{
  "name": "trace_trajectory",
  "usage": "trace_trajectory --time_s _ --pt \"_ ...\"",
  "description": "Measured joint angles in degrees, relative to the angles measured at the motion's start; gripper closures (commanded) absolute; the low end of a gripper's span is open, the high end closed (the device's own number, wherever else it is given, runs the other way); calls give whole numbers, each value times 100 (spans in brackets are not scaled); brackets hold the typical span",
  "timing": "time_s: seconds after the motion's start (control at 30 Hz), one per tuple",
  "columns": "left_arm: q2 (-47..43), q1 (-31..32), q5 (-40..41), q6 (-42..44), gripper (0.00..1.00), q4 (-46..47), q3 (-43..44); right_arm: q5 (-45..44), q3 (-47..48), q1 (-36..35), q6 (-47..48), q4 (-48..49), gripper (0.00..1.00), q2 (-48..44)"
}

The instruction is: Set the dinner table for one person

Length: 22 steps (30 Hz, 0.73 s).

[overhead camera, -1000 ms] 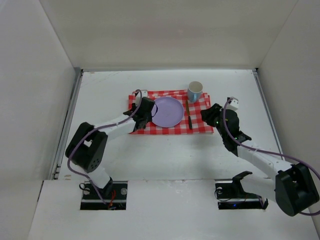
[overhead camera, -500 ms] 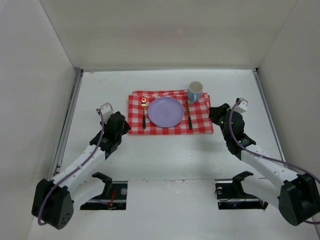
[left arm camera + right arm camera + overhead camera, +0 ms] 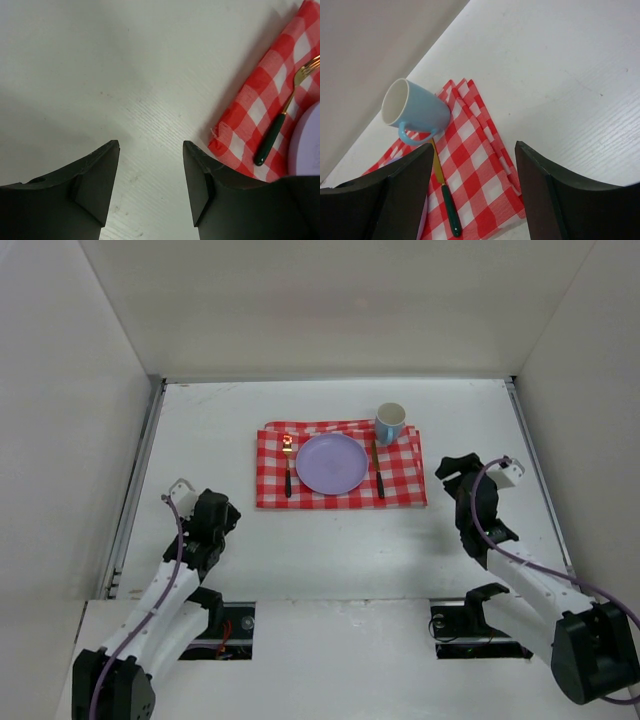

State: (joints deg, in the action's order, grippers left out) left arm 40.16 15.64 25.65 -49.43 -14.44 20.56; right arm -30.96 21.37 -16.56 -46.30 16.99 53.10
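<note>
The place setting looks complete. A checked cloth (image 3: 340, 488) lies mid-worktop (image 3: 340, 560) with a plate (image 3: 332, 463) at its centre, a fork (image 3: 288, 468) to the left, a knife (image 3: 379, 472) to the right and a mug (image 3: 390, 422) at the far right corner. The left end effector (image 3: 150, 150) and right end effector (image 3: 474, 150) both gape empty, clear of the cloth — seemingly nothing remains.
</note>
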Motion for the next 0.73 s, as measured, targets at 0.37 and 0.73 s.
trace_trajectory --time_s 0.37,0.73 --pt "4 -177 -87 -70 49 -2 -131 -214 -13 -26 -42 7 48 101" --pt "389 -227 -120 -55 49 66 -131 -79 -11 -107 -9 22 80 103"
